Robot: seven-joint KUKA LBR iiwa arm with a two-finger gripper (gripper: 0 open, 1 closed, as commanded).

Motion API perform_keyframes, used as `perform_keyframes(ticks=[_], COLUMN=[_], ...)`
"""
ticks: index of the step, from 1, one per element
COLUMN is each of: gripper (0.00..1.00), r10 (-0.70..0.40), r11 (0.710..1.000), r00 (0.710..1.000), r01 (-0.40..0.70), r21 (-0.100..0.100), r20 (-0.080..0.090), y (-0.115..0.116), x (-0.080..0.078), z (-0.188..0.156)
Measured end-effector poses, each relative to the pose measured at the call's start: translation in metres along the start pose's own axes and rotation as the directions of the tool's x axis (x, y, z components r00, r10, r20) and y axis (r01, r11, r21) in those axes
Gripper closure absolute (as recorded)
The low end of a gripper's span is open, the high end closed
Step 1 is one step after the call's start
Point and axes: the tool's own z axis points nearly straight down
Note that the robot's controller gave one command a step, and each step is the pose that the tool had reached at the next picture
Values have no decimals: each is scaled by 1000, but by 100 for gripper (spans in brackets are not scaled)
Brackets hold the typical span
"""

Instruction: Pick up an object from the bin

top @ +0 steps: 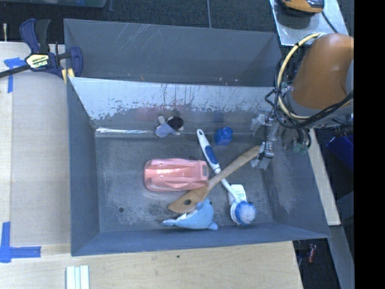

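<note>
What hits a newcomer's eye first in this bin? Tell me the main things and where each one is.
The pink packet lying in the middle of the bin stands out first. Just right of it a wooden spoon lies slantwise, crossing a blue and white brush. A blue soft toy lies by the wall at the bottom of the view, and the hand hangs at the right, by the spoon's handle end.

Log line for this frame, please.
claw: right side of bin, at handle tip of wooden spoon | grasp: unconfirmed | spoon: crossing blue-white brush | nearby: pink pack, blue plush
</note>
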Motion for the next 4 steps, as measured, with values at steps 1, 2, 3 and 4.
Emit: perform_keyframes(ticks=[1,2,3,4], gripper=[0,0,0,0], r10=[-417,-392,-519,-574], r11=[909,920,855,819], r00=[909,920,855,819], r01=[417,392,519,574], r21=[-2,-1,6,5], r20=[-4,-4,10,9], y=[-13,-5,-18,26], x=[-5,2,47,-14], z=[-73,4,-16,74])
